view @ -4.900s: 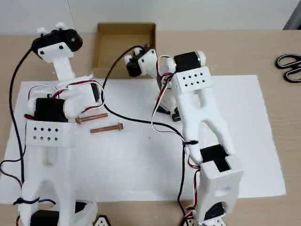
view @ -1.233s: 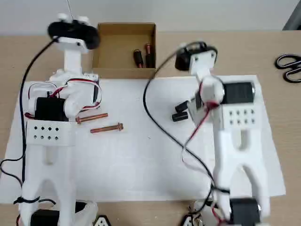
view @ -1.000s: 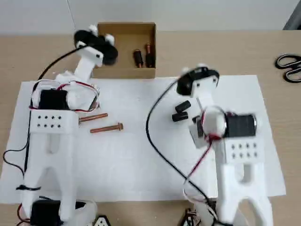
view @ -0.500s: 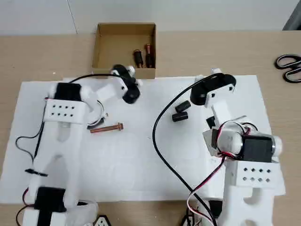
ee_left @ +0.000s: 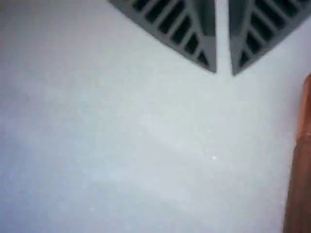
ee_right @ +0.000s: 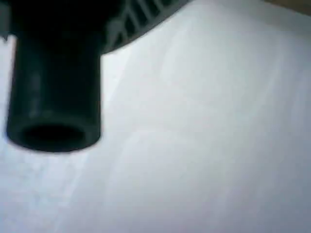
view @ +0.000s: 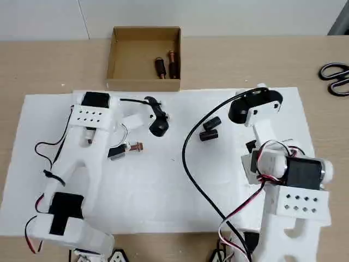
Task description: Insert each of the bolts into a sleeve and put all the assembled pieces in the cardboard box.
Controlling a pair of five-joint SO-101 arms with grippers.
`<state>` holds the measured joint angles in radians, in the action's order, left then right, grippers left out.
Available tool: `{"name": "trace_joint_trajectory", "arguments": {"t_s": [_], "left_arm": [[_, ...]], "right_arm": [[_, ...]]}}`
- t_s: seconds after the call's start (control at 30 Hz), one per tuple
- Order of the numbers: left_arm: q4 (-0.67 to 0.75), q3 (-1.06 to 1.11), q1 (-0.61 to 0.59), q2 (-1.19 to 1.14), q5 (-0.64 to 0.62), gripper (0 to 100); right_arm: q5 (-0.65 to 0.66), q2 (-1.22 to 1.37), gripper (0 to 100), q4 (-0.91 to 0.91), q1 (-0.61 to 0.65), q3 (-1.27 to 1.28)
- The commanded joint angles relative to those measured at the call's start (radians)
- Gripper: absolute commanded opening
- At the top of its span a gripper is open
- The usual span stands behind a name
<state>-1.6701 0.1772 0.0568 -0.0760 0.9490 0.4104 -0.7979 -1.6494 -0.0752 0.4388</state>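
Two black sleeves point(view: 209, 129) lie side by side on the white sheet point(view: 163, 191). My left gripper point(view: 116, 153) is low over the bolts. One copper bolt point(view: 134, 146) pokes out from under the arm. In the left wrist view the gripper point(ee_left: 222, 73) is shut to a thin slit with nothing in it, and a bolt point(ee_left: 301, 160) lies just beside it. My right gripper point(view: 246, 143) hangs right of the sleeves. In the right wrist view a black sleeve point(ee_right: 53, 92) sits close against the right gripper point(ee_right: 141, 14). Whether that sleeve is held is unclear.
The cardboard box point(view: 124, 54) stands beyond the sheet's far edge, with two assembled pieces point(view: 166, 65) in its right half. Scissors point(view: 335, 76) lie on the wooden table at the far right. Black cables point(view: 188, 158) trail across the sheet's middle.
The right arm left its spot over the sleeves and drew back beside them. The left arm swung from beside the box down over the bolts.
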Motion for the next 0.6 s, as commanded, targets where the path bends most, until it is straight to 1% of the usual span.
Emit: {"name": "trace_joint_trajectory", "arguments": {"t_s": [0.0, 0.07, 0.17, 0.23, 0.37, 0.57], "left_arm": [[0.041, -0.007, 0.008, -0.017, 0.015, 1], [0.063, -0.007, 0.009, -0.035, 0.015, 1], [0.084, -0.007, 0.028, -0.057, 0.015, 6], [0.115, -0.007, 0.035, -0.064, 0.015, 7], [0.144, -0.008, 0.049, -0.066, 0.017, 7], [0.164, -0.004, 0.064, -0.068, 0.052, 7]], "right_arm": [[0.008, -0.024, 1.4, -0.005, -0.008, -0.003], [0.008, -0.024, 1.4, -0.005, -0.008, -0.003], [0.008, -0.024, 1.4, -0.005, -0.010, -0.003], [0.008, -0.024, 1.4, -0.005, -0.010, -0.003], [0.008, -0.022, 1.4, -0.005, -0.010, -0.002], [0.008, -0.022, 1.4, -0.004, -0.010, -0.002]]}}
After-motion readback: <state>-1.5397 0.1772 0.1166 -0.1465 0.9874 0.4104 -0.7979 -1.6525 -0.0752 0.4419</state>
